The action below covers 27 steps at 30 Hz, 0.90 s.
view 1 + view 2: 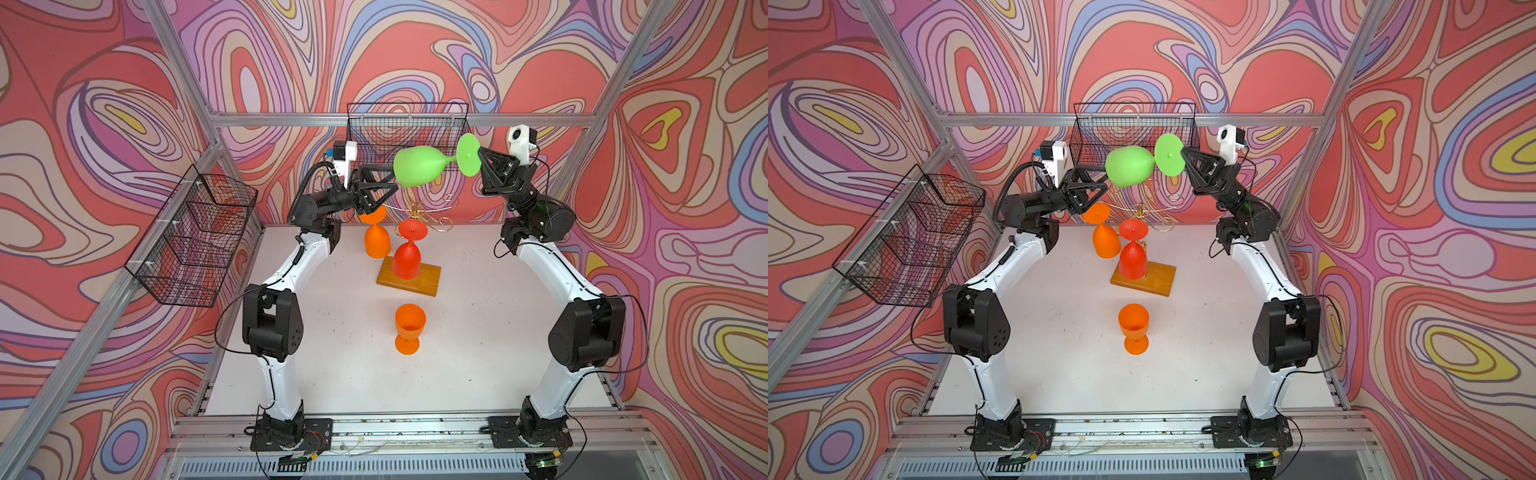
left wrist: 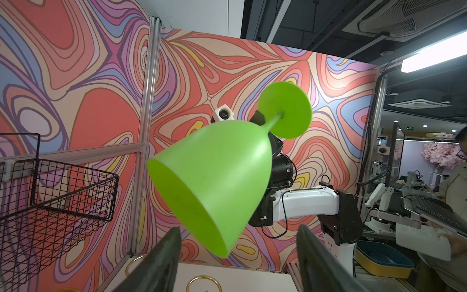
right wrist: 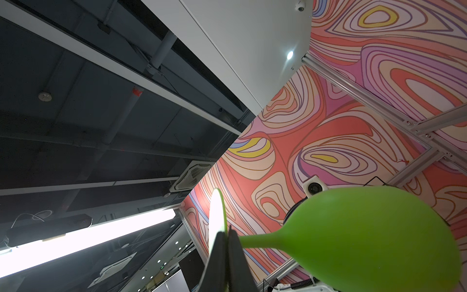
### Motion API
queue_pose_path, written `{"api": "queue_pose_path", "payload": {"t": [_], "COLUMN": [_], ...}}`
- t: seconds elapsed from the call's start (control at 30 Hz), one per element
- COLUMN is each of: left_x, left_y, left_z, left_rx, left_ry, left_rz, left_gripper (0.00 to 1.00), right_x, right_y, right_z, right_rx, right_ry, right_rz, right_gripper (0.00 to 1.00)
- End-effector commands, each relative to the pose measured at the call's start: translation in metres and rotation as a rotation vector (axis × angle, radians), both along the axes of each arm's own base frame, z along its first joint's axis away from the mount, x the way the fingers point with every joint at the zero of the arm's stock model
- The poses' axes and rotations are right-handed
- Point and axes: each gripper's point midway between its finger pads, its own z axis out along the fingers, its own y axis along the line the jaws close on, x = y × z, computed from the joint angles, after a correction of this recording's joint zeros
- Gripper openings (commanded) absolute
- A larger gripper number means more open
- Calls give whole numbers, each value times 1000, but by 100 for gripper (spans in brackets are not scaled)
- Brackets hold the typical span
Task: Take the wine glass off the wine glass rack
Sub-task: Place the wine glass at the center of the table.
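The rack (image 1: pixel 429 277) held a red glass (image 1: pixel 407 258); an orange glass (image 1: pixel 409 326) stood at its 6 o'clock. The right gripper (image 1: pixel 480 154) pinched the green glass (image 1: pixel 419 167) by the foot; the left gripper (image 1: pixel 394 180) gaped beside its bowl.

No lettering can be read; a small green sign (image 2: pixel 410 128) is perhaps text, too blurred.

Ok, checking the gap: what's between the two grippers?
The green wine glass, lying sideways in the air: foot pinched by the right gripper, bowl mouth toward the open left gripper. It shows in both top views.
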Motion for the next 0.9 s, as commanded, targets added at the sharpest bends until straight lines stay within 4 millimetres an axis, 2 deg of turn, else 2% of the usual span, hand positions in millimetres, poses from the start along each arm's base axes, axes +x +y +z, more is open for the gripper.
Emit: {"api": "queue_pose_path", "payload": {"t": [0.0,0.13,0.33,0.6,0.87], "left_x": [-11,-8,-14,-15,-18], "left_y": [6,3,-2,-8,-8], "left_z": [14,16,24,20,17], "left_rx": [-15,-19,-24,-14,-7], "left_ry": [-75,-77,-98,-88,-88], "left_rz": [-5,-14,-36,-56,-53], "left_gripper": [71,69,62,55,32], "right_x": [-11,-12,-3,1,9], "right_y": [-1,1,3,4,5], "right_z": [11,12,5,1,-5], "right_rx": [17,14,22,28,23], "right_ry": [-49,-54,-30,-21,-6], "right_rz": [9,7,13,16,13], "right_gripper": [0,0,0,0,0]}}
